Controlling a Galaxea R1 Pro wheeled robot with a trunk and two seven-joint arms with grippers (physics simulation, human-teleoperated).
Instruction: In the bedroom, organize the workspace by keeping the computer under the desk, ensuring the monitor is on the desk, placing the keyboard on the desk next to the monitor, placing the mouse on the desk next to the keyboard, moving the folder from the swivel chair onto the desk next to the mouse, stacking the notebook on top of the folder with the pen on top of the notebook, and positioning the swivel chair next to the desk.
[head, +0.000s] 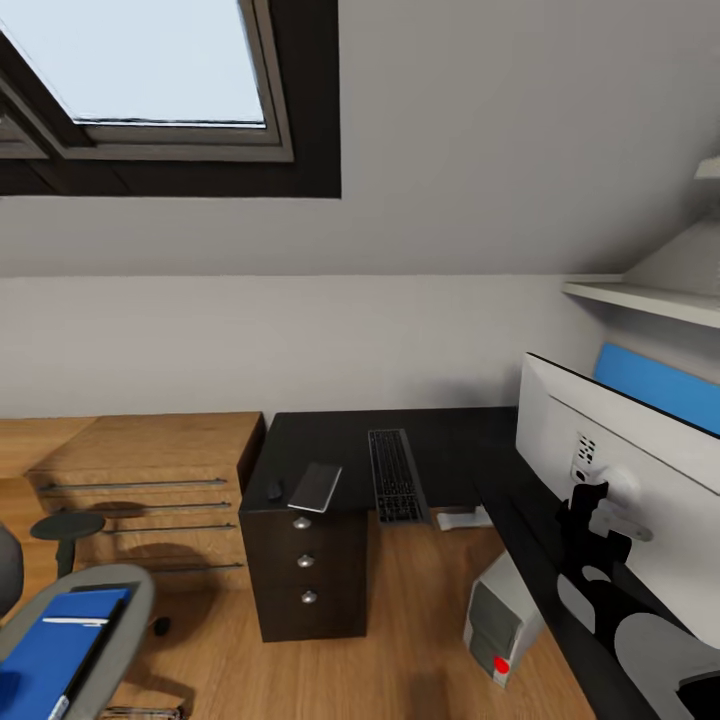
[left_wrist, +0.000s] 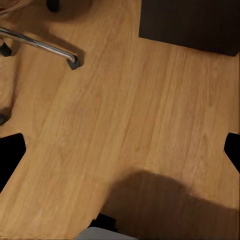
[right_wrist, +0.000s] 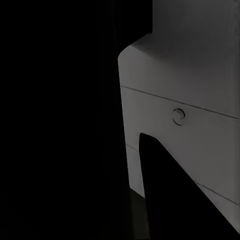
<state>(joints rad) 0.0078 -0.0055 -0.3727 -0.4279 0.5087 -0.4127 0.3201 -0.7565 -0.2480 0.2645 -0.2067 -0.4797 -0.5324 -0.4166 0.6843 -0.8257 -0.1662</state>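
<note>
The black desk (head: 455, 445) carries the keyboard (head: 397, 475), the grey notebook (head: 315, 487) and a small black mouse (head: 275, 490) above its drawer unit (head: 305, 565). On the right stands the monitor (head: 640, 470), its white back towards me. Under the desk leans the grey computer (head: 500, 620). At lower left, the swivel chair (head: 120, 620) holds the blue folder (head: 45, 655) with a slim white stick, seemingly the pen (head: 75, 621), on it. My left gripper (left_wrist: 120, 152) hangs open over bare floor. My right gripper (head: 588, 510) is a black shape in front of the monitor; its jaws are unclear.
A light wooden dresser (head: 150, 480) stands left of the desk against the wall. The chair's chrome base leg (left_wrist: 42, 46) and a castor lie on the plank floor (left_wrist: 130, 115) near the drawer unit's foot (left_wrist: 190, 22). A white shelf (head: 640, 297) hangs at upper right.
</note>
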